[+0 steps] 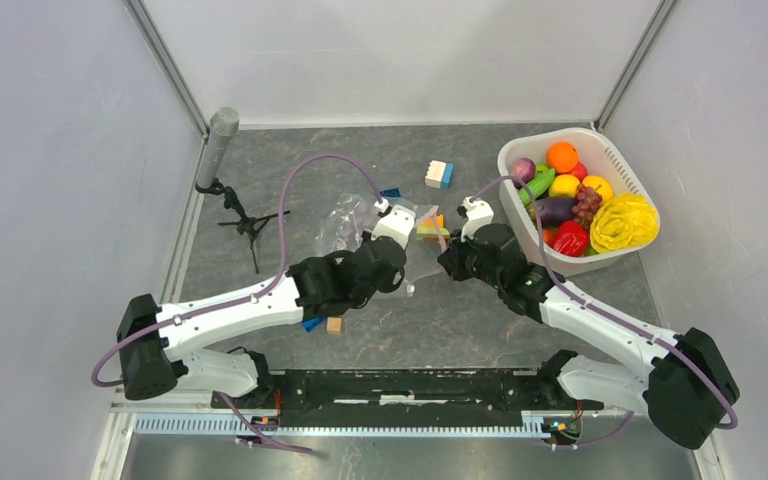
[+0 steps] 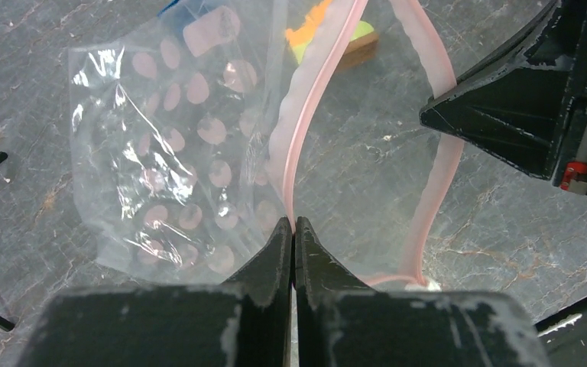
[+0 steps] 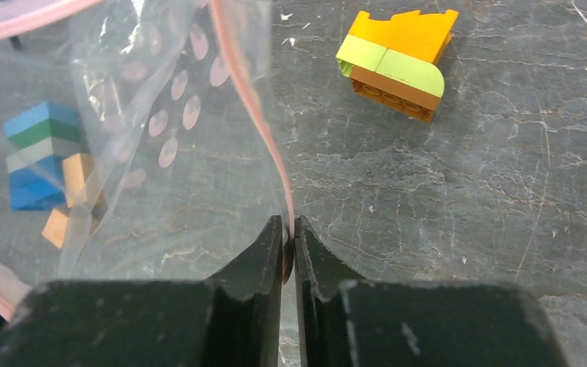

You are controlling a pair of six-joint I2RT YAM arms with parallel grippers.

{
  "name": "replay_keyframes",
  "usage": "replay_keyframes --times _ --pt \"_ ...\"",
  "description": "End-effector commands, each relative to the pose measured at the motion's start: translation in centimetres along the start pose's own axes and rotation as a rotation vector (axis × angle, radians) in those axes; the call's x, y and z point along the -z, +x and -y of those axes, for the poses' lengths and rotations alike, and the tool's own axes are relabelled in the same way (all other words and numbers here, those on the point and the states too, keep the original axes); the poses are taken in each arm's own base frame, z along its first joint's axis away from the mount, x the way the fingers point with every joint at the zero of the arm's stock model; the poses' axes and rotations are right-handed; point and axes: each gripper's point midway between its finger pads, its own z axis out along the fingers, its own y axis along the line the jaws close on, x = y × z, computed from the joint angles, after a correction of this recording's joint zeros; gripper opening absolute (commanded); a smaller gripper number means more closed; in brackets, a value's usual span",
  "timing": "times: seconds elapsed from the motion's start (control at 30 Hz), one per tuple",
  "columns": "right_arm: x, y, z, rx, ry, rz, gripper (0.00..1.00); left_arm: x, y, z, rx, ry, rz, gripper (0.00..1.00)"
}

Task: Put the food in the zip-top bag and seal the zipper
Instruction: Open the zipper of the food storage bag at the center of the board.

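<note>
a lab cell walled by white panels (image 1: 60, 150)

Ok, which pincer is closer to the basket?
Right. The right pincer, clamped on the zipper, is just left of the basket; the left pincer grips the zipper farther left.

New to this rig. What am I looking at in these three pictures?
A white left arm and white right arm stand on a grey marbled table. The wide picture comes from a fixed camera above and behind them. The other two come from a camera on each wrist. The two-finger left end effector and right end effector are both shut on the pale-pink zipper strip of a clear dotted plastic zip-top bag, whose mouth stands open. Glossy toy fruits and vegetables sit in a white slotted plastic basket. Coloured building blocks lie loose.
</note>
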Motion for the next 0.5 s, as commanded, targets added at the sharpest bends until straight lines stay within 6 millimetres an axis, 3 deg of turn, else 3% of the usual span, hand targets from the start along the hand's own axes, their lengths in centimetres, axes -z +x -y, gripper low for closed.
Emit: replay_keyframes --times 0.0,0.17,0.33,0.47 --pt "0.7 -3.1 -2.2 0.021 -0.106 0.082 0.18 -0.7 -1.4 0.9 0.090 0.011 0.036 0.02" --pt "2.0 -3.6 -3.5 0.011 -0.181 0.116 0.33 -1.4 -1.2 1.4 0.107 0.027 0.031 0.02" --pt "3.8 -5.5 -4.1 0.038 -0.210 0.181 0.52 -1.9 -1.2 1.3 0.111 0.027 0.025 0.02" --pt "5.5 -7.3 -3.7 0.078 -0.176 0.228 0.57 -2.0 -1.2 1.2 0.114 0.034 0.025 0.02"
